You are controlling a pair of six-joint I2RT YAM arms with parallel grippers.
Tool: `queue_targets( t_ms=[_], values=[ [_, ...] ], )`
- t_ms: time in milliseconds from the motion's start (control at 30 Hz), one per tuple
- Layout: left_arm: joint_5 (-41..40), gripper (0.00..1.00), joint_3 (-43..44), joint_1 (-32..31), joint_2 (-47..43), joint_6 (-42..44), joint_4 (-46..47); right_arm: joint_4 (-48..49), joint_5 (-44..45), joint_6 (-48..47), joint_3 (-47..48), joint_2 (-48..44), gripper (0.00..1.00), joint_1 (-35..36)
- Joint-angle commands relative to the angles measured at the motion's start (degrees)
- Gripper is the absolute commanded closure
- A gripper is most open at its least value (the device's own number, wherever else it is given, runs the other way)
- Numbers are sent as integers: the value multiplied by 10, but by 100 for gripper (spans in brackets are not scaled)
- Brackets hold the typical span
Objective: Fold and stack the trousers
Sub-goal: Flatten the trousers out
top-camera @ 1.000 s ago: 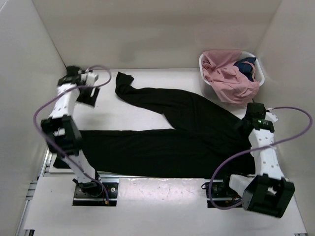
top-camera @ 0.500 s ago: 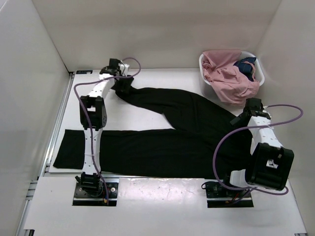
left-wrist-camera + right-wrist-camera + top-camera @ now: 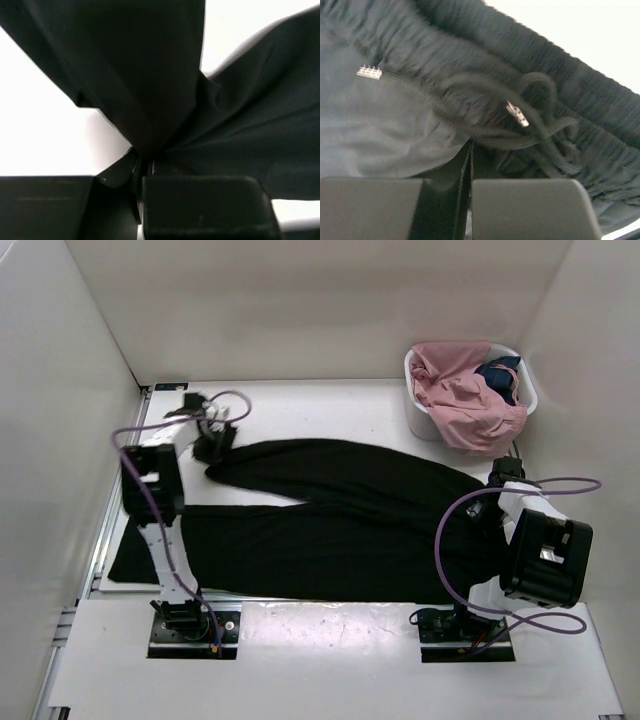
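The black trousers [image 3: 340,510] lie spread across the white table, waistband at the right and both legs running left. My left gripper [image 3: 212,447] is at the end of the far leg, shut on its cuff. In the left wrist view the black cloth [image 3: 150,75] fans out from the pinch between the closed jaws of the left gripper [image 3: 146,165]. My right gripper [image 3: 488,512] is at the waistband, shut on it. The right wrist view shows gathered elastic [image 3: 395,125] and the drawstring [image 3: 540,125] just past the closed right gripper [image 3: 470,155].
A white basket [image 3: 408,365] stands at the back right, holding a pink garment [image 3: 455,395] and a small dark blue garment [image 3: 500,375]. White walls enclose the table on the left, back and right. The near leg's cuff [image 3: 135,550] reaches the table's left edge.
The left gripper swung to the far leg's cuff, shut on it and dragged it nearer and leftward, bringing that leg closer to the near one. The right gripper shut on the waistband.
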Motion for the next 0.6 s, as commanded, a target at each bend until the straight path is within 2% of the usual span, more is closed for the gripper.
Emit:
queue_targets(
  t_ms=[0,133,167,200,267,333,400,433,467,567],
  values=[
    [27,84,-130,49,-129,16,-40,6,-11,1,-28,-15,100,-1],
    [34,57,-249,67,-244,54,-63,-1,-31,1,-36,-32,100,-1],
    [34,48,-264,68,-262,65,-72,-6,-32,-12,-36,-33,100,-1],
    [34,34,-281,82,-293,72,-81,-13,-32,-20,-28,-45,100,5],
    [29,28,-281,96,-319,77,-89,-30,-26,-39,-12,-53,99,11],
    [24,23,-238,110,-337,77,-89,-47,-32,-78,24,-59,93,11],
    [14,16,-201,110,-342,77,-79,-64,-26,-102,57,-59,84,11],
    [5,15,-161,110,-317,77,-74,-80,-16,-102,93,-59,80,11],
    [-7,15,-142,110,-302,70,-74,-87,-10,-108,112,-53,70,11],
    [-59,13,-94,115,-233,59,-74,-100,1,-108,178,-32,53,11]
  ],
)
